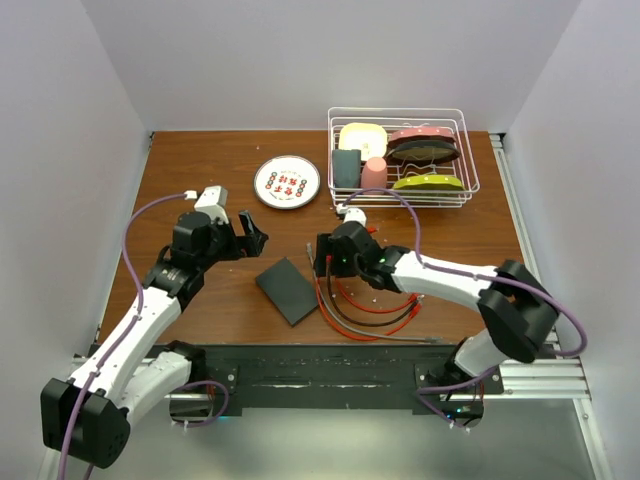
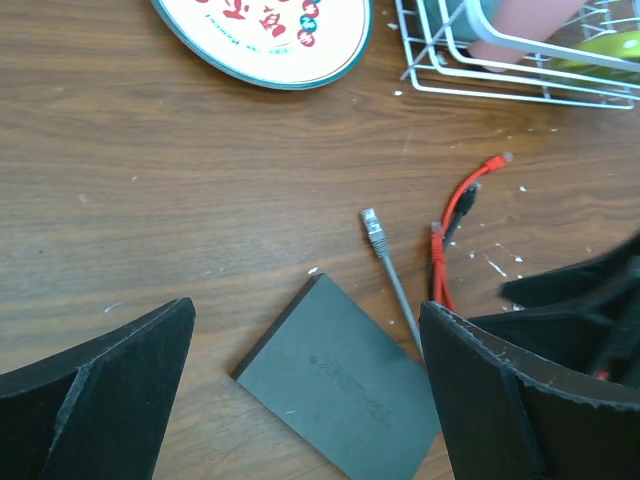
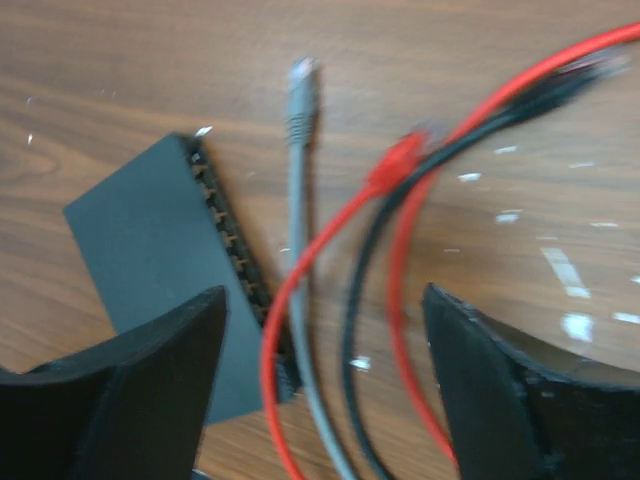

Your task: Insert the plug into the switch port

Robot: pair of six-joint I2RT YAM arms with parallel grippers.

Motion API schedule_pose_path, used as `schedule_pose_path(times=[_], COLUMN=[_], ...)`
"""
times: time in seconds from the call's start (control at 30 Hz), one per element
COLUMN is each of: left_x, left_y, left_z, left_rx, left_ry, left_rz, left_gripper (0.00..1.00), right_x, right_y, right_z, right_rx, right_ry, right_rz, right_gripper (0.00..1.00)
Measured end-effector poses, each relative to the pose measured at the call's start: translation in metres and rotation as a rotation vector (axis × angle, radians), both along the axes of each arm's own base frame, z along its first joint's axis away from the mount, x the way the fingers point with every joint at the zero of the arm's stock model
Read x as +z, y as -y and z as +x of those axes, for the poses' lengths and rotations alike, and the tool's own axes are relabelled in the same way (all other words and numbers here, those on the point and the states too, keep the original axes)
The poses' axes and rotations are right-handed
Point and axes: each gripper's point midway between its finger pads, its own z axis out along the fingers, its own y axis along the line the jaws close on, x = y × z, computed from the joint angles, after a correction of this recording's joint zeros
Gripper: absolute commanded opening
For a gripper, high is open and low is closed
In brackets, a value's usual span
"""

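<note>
The switch (image 1: 286, 290) is a flat dark-grey box lying on the wooden table; it shows in the left wrist view (image 2: 340, 385) and the right wrist view (image 3: 150, 250), its row of sockets facing the cables. A grey cable ends in a plug (image 3: 299, 95), also seen in the left wrist view (image 2: 373, 229), lying free beside the switch. Red and black cables (image 3: 400, 170) lie next to it. My left gripper (image 1: 252, 240) is open and empty, above and left of the switch. My right gripper (image 1: 322, 262) is open and empty over the cables, just right of the switch.
A round white plate (image 1: 287, 181) lies at the back. A white wire rack (image 1: 402, 155) with dishes and a pink cup stands at the back right. The cable loops (image 1: 365, 310) spread near the front edge.
</note>
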Motion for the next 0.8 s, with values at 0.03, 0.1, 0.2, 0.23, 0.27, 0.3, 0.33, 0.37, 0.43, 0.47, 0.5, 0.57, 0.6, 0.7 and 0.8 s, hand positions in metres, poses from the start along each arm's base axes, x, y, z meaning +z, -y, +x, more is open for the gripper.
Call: schedule_pose_path(times=[0.03, 0.1, 0.2, 0.23, 0.27, 0.3, 0.33, 0.37, 0.43, 0.47, 0.5, 0.57, 0.6, 0.7, 0.8], left_x=[0.002, 0.004, 0.005, 0.006, 0.007, 0.007, 0.008, 0.008, 0.008, 0.008, 0.008, 0.008, 0.008, 0.008, 0.009], left_y=[0.001, 0.003, 0.006, 0.007, 0.008, 0.008, 0.009, 0.009, 0.010, 0.010, 0.010, 0.010, 0.010, 0.011, 0.011], left_z=[0.000, 0.000, 0.000, 0.000, 0.000, 0.000, -0.001, -0.001, -0.001, -0.001, -0.001, -0.001, -0.001, -0.001, -0.002], left_rx=[-0.007, -0.016, -0.029, -0.033, -0.038, -0.041, -0.045, -0.047, -0.049, -0.050, -0.051, -0.053, -0.054, -0.056, -0.059], left_ry=[0.006, 0.014, 0.017, 0.019, 0.021, 0.022, 0.024, 0.024, 0.024, 0.024, 0.024, 0.024, 0.024, 0.024, 0.027], left_rz=[-0.005, -0.013, -0.021, -0.023, -0.027, -0.029, -0.031, -0.032, -0.034, -0.034, -0.034, -0.035, -0.036, -0.037, -0.039], left_gripper=[1.00, 1.00, 1.00, 1.00, 1.00, 1.00, 1.00, 1.00, 1.00, 1.00, 1.00, 1.00, 1.00, 1.00, 1.00], right_x=[-0.005, -0.012, -0.021, -0.024, -0.026, -0.029, -0.033, -0.035, -0.040, -0.043, -0.044, -0.046, -0.046, -0.042, -0.022], right_y=[-0.006, -0.016, -0.022, -0.023, -0.025, -0.026, -0.027, -0.027, -0.030, -0.031, -0.032, -0.035, -0.035, -0.034, -0.033], right_z=[-0.001, -0.004, -0.006, -0.006, -0.005, -0.004, -0.004, -0.003, -0.002, 0.000, 0.001, 0.002, 0.002, 0.003, 0.003], right_rx=[0.008, 0.023, 0.023, 0.018, 0.014, 0.012, 0.009, 0.004, -0.002, -0.004, -0.006, -0.017, -0.020, -0.020, 0.008], right_ry=[-0.013, -0.036, -0.065, -0.071, -0.075, -0.081, -0.087, -0.092, -0.103, -0.107, -0.110, -0.119, -0.121, -0.112, -0.072], right_rz=[0.005, 0.019, 0.032, 0.033, 0.033, 0.031, 0.028, 0.028, 0.024, 0.020, 0.020, 0.025, 0.027, 0.028, 0.038], right_gripper=[0.65, 0.55, 0.51, 0.51, 0.47, 0.47, 0.47, 0.46, 0.14, 0.07, 0.01, 0.00, 0.00, 0.00, 0.00])
